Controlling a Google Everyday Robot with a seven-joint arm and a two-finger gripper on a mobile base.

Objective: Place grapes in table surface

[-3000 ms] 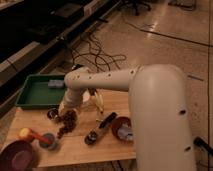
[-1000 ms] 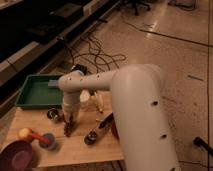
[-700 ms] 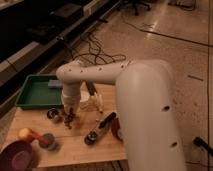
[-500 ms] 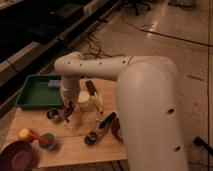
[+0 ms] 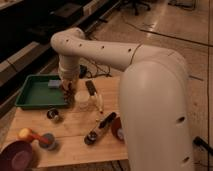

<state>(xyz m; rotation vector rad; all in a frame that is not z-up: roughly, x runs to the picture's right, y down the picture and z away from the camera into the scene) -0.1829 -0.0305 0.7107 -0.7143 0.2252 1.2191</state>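
Wooden table surface (image 5: pixel 75 137) fills the near left, with a green tray (image 5: pixel 36 93) on its far left corner. Just beside the tray's right rim hangs the gripper (image 5: pixel 67 90), clenched on the grapes (image 5: pixel 68 98). They dangle above the boards, left of a clear cup (image 5: pixel 81 100).

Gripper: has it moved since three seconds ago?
Yes. The gripper has moved mostly up above the table surface, away from its near edge, toward the green tray.
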